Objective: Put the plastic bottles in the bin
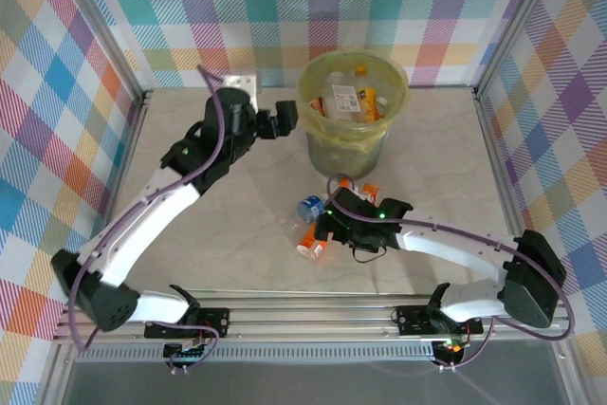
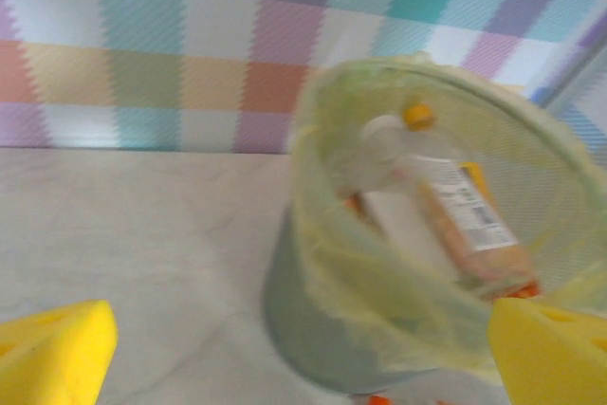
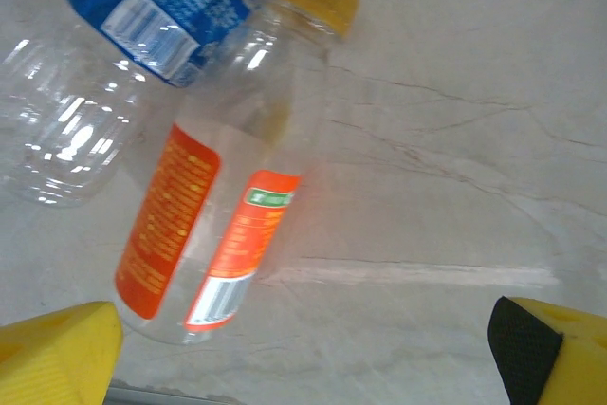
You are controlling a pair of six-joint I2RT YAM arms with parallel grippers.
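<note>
Right wrist view has the orange-labelled bottle (image 3: 223,187) lying on its side just on the near side of the bin (image 1: 346,144), with a blue-labelled bottle (image 3: 142,7) against its neck. It looks light, thin-walled and slick, so I'd pinch it across the labelled middle. The right gripper (image 3: 303,358) hangs spread over it, empty, and the left gripper (image 2: 303,358) gapes empty beside the bin.

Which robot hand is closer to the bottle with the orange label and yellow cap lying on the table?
Right. The right gripper hovers open just above that bottle. The left gripper is farther away, open beside the bin, near its rim.
</note>
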